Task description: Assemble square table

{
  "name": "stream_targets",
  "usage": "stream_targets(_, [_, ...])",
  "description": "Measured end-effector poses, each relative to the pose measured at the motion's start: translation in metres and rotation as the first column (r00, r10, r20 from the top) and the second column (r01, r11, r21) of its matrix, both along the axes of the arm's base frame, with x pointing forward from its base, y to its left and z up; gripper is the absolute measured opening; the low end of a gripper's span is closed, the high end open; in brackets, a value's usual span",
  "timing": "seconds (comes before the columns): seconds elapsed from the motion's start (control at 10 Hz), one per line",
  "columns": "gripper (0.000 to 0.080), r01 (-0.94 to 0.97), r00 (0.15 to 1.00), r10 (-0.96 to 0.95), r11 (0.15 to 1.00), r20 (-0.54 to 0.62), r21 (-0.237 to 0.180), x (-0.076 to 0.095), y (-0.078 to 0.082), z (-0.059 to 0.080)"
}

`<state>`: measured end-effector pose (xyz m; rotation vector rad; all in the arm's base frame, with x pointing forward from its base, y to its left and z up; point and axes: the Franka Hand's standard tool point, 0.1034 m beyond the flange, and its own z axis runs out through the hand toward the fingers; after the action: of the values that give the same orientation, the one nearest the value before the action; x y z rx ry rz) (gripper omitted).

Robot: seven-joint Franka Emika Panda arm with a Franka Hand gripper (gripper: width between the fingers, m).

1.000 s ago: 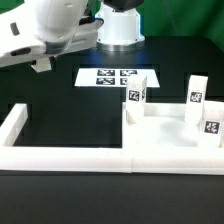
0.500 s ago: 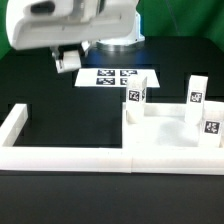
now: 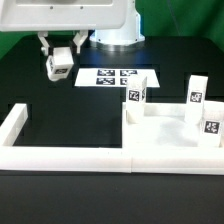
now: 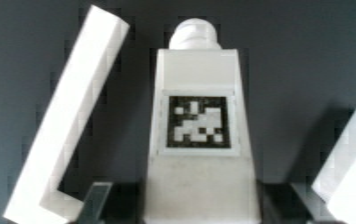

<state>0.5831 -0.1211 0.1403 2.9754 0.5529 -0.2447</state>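
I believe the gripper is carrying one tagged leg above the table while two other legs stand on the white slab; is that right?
Nearly. The gripper does hold a leg in the air, but the exterior view shows three legs standing on the slab, not two: one, another and a third.

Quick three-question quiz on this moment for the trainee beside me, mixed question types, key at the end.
1. True or false: the gripper is empty.
2. How many white tagged leg blocks stand upright on the large flat square white slab?
3. In the exterior view, where does the gripper show relative to the marker board?
A. at its left end
B. at its right end
C. past the slab's right edge

Key
1. False: it is shut on a fourth white tagged leg block, the held leg block, seen between the fingers in the wrist view.
2. Three.
3. A.
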Motion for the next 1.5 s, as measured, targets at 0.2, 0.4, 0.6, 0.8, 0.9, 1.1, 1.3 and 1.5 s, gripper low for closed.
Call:
stream_targets(0.2, [0.029,0.061,0.991,-0.069,0.996,0.116,0.07,0.041,0.046,0.008])
stream_targets(0.4, [0.029,0.131,0.959,-0.156,0.984,0.235,0.12,0.086,0.078,0.04])
stream_targets(0.6, [0.029,0.091,0.914,-0.126,0.99,0.386,0.108,0.088,0.064,0.037])
stream_targets(0.8, [0.029,0.059,0.865,-0.091,0.995,0.493,0.079,0.095,0.054,0.041])
stream_targets(0.9, [0.029,0.06,0.834,-0.088,0.996,0.544,0.069,0.093,0.051,0.037])
stream_targets(1.1, [0.029,0.068,0.838,-0.118,0.991,0.532,0.113,0.091,0.081,0.023])
stream_targets(1.3, [0.029,0.066,0.838,-0.136,0.987,0.529,0.15,0.095,0.111,0.023])
stream_targets(1.5, [0.029,0.071,0.839,-0.139,0.987,0.527,0.147,0.094,0.107,0.021])
